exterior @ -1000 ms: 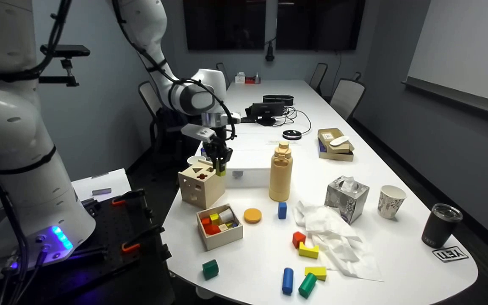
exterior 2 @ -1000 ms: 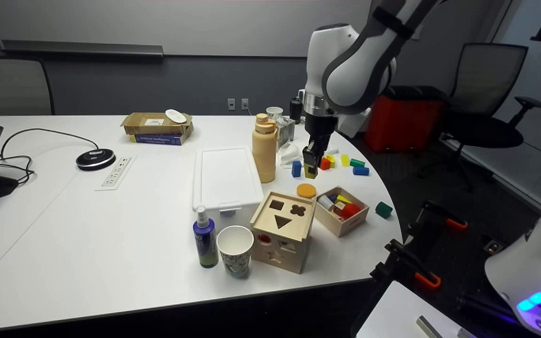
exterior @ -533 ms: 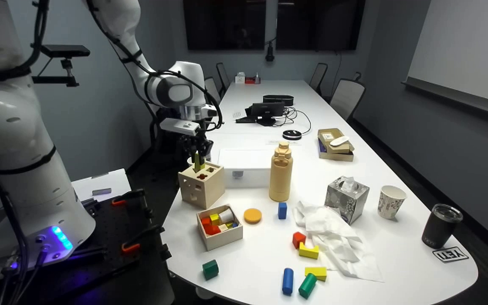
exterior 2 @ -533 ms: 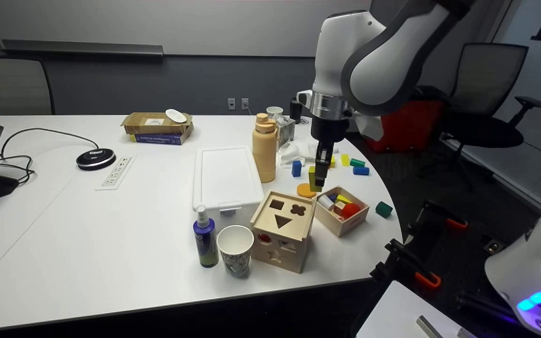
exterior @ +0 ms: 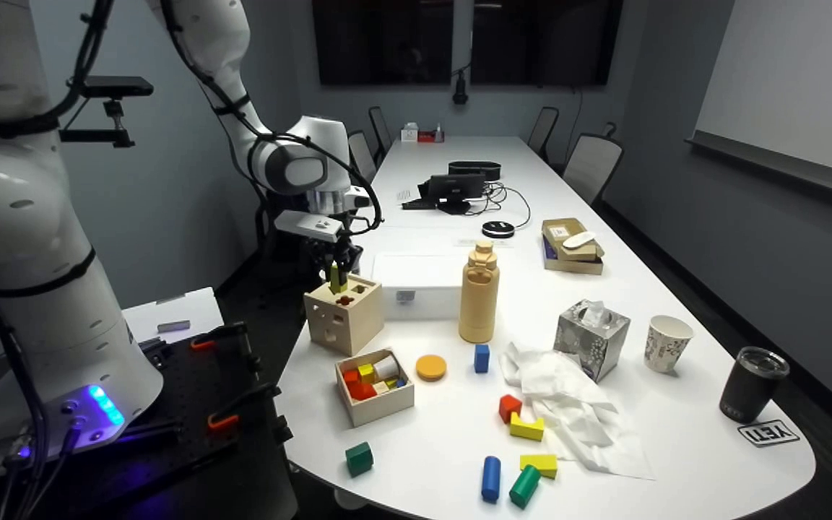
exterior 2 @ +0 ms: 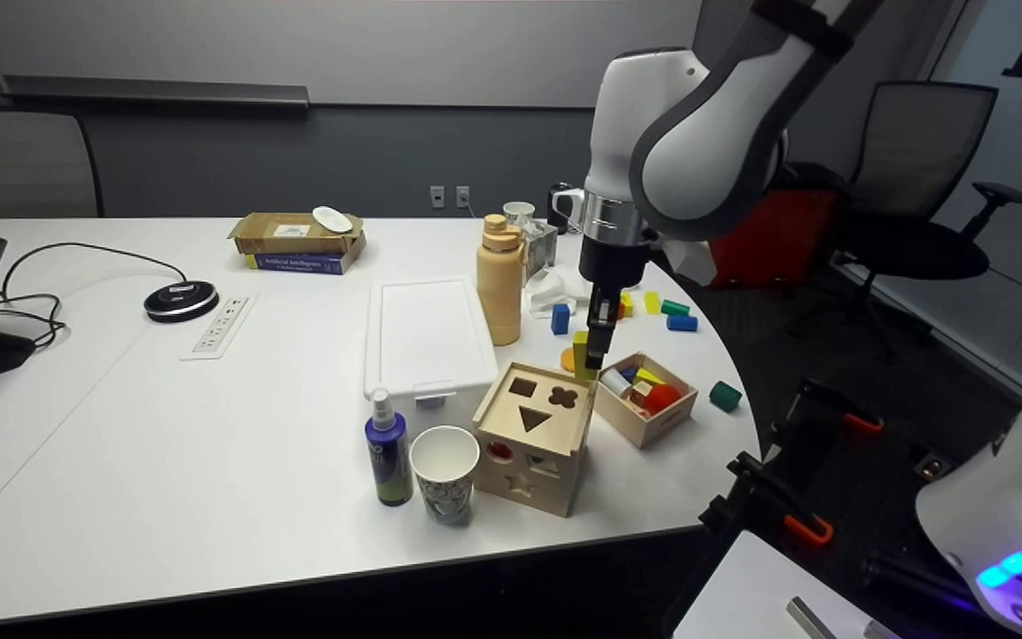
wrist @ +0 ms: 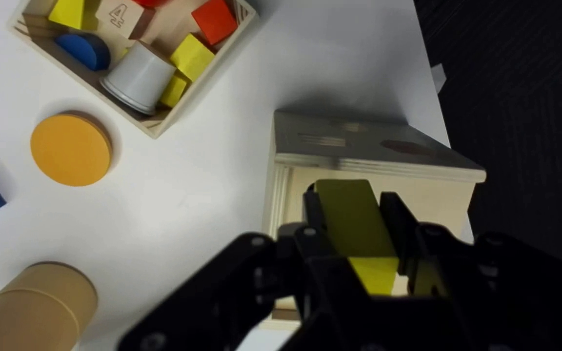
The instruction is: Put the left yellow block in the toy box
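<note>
We look along the table (exterior: 452, 412) in an exterior view, across it to the board (exterior 2: 342, 53) in an exterior view, both catching the toy box (exterior: 351, 326), the wrist view close above, peering down!

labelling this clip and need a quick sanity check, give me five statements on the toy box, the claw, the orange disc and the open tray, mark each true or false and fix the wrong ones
1. The toy box has a clover-shaped hole in its top. True.
2. The claw holds a yellow block. True.
3. That yellow block is already inside the toy box. False: it is outside the box, in the claw.
4. The orange disc lies on the table, outside the shallow open tray. True.
5. The shallow open tray holds nothing. False: several pieces lie in it, a red block among them.
</note>
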Available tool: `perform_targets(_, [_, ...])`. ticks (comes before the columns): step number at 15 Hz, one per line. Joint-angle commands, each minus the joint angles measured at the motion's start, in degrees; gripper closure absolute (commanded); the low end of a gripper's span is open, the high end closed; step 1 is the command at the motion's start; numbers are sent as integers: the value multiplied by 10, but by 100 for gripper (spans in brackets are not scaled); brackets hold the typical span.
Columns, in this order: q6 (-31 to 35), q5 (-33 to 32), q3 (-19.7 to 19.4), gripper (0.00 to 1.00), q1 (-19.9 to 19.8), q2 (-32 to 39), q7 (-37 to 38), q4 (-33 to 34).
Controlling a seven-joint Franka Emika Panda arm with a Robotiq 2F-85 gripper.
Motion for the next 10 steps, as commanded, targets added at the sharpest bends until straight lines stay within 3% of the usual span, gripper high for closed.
perform_targets(1, [28, 37, 29, 92, -19, 34, -28, 23])
perform_targets(10, [58, 7, 48, 92, -54, 129, -9, 103])
